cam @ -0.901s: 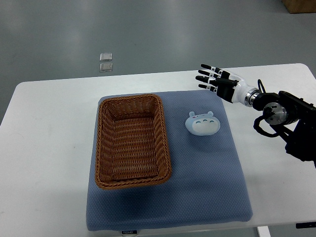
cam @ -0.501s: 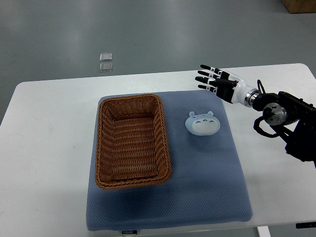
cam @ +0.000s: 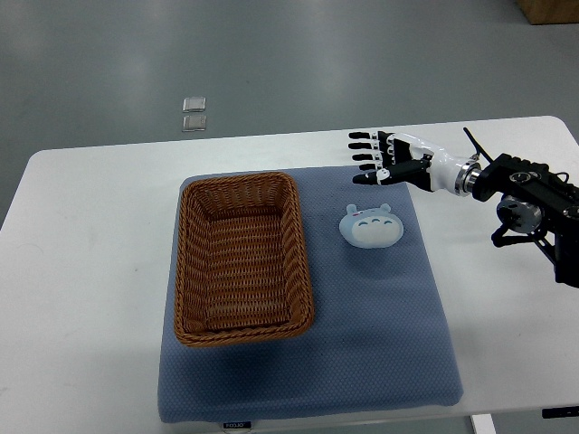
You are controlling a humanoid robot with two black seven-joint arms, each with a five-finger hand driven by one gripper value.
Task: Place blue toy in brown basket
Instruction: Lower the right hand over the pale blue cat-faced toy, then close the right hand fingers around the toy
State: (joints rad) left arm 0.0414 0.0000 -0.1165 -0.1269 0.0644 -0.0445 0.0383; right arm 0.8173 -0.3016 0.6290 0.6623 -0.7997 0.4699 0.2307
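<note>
Just below the spread, empty fingers of the right hand, the pale blue round-eared toy lies ungrasped on the blue mat, beside the brown wicker basket.

The right hand reaches in from the right edge on an outstretched arm, its fingers spread, straight, pointing left and holding nothing.

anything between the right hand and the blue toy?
No. In the top view, only bare blue mat separates the right hand, fingers spread, from the blue toy. The brown basket sits well left.
</note>
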